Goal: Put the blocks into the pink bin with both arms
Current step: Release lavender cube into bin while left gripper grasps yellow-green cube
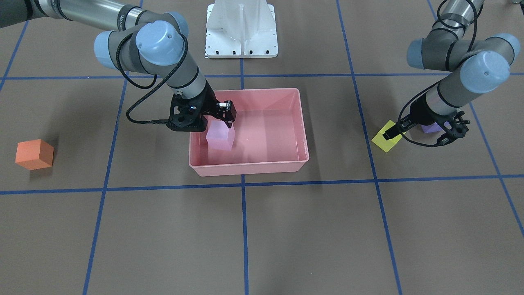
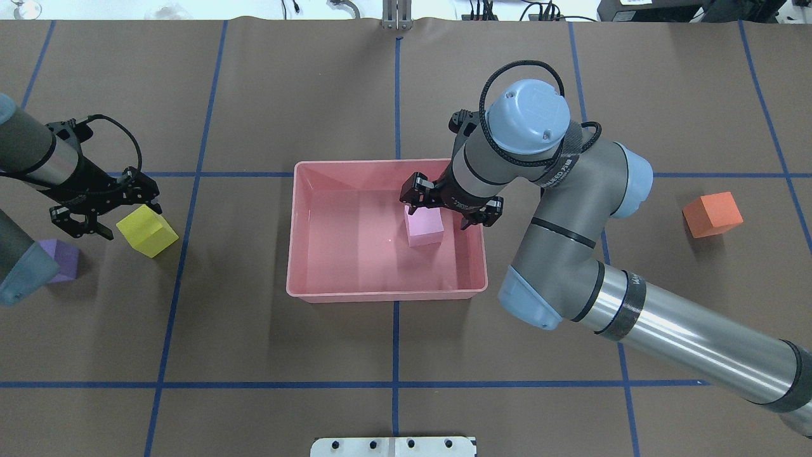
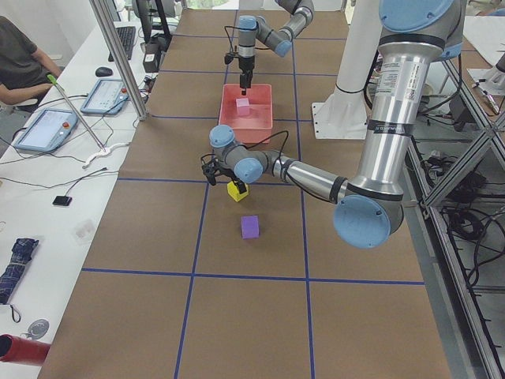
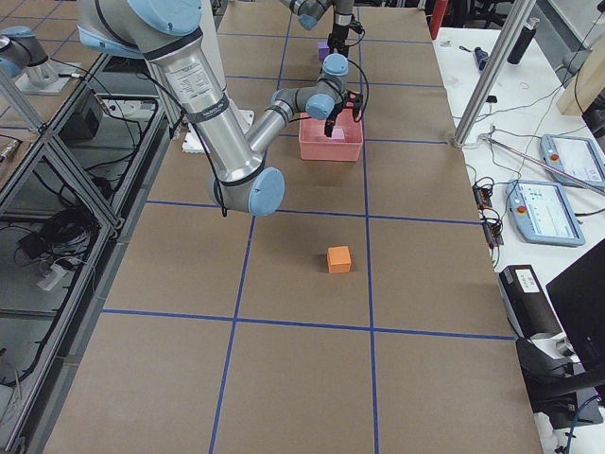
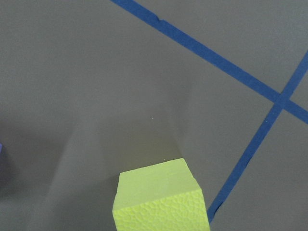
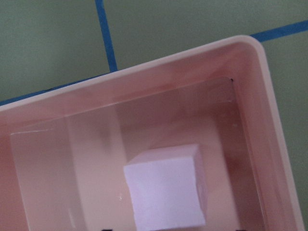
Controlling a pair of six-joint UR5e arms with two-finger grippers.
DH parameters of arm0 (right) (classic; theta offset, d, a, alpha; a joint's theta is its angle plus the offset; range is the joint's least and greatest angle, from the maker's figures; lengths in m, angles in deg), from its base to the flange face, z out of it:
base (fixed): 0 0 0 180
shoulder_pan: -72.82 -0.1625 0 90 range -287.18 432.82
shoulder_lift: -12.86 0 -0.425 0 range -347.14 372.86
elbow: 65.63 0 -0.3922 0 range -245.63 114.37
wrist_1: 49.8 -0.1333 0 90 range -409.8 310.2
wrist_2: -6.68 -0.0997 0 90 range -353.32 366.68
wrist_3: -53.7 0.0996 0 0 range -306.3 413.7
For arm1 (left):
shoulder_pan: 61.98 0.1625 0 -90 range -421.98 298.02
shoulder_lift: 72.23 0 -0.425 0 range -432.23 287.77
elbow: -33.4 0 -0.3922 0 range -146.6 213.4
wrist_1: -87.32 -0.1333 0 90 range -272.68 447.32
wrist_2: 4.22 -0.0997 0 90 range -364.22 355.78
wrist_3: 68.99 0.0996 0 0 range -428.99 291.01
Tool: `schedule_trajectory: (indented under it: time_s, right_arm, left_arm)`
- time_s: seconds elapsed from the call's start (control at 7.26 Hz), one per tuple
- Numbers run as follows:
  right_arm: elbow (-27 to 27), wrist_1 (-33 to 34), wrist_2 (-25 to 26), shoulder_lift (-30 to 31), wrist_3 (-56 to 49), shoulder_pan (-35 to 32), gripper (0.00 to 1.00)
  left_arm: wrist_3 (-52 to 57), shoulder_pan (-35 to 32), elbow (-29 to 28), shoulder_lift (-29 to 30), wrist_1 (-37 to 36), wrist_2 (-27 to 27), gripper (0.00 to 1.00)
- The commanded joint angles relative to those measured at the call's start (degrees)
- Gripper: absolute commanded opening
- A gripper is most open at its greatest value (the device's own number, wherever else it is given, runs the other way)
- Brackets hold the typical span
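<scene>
One lilac block (image 2: 424, 227) (in pink bin (image 2: 387, 294))

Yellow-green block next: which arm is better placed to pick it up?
Left. The left gripper hovers right by the yellow-green block with jaws open. The right gripper is far off, over the lilac block in the pink bin.

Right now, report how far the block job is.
Done: light pink block lies in the pink bin under the open right gripper. In hand: open left gripper hovers at the yellow-green block, not gripping. Left: purple block and orange block on the table.
</scene>
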Motion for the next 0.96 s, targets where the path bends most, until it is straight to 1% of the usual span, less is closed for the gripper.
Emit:
schedule_trajectory:
  time_s: [0.0, 0.14, 0.28, 0.41, 0.69, 0.83]
  right_arm:
    - [-0.37, -0.14, 0.22, 0.02, 0.04, 0.00, 0.99]
    - [-0.38, -0.84, 0.13, 0.20, 0.21, 0.00, 0.99]
    - [-0.46, -1.98, 0.13, 0.29, 0.39, -0.17, 0.99]
    - [-0.46, -1.99, 0.13, 0.38, 0.39, -0.26, 0.99]
    - [-1.07, -2.08, 0.13, 0.81, 0.39, -0.35, 0.99]
    - [-2.21, -2.08, 0.05, 1.34, 0.30, -1.22, 0.99]
  left_arm:
    - [0.00, 0.20, -0.79, 0.00, 0.10, 0.00, 0.95]
    - [0.09, 0.37, -0.97, 0.00, 0.10, 0.09, 0.87]
    - [-0.08, 0.46, -0.97, 0.00, 0.10, 0.01, 0.75]
    - [-0.09, 0.63, -1.06, -0.08, 0.10, 0.00, 0.60]
    - [-0.09, 0.64, -1.41, 0.00, 0.19, 0.09, 0.21]
    - [-0.26, 0.55, 1.29, -0.08, 0.19, 1.40, 0.07]
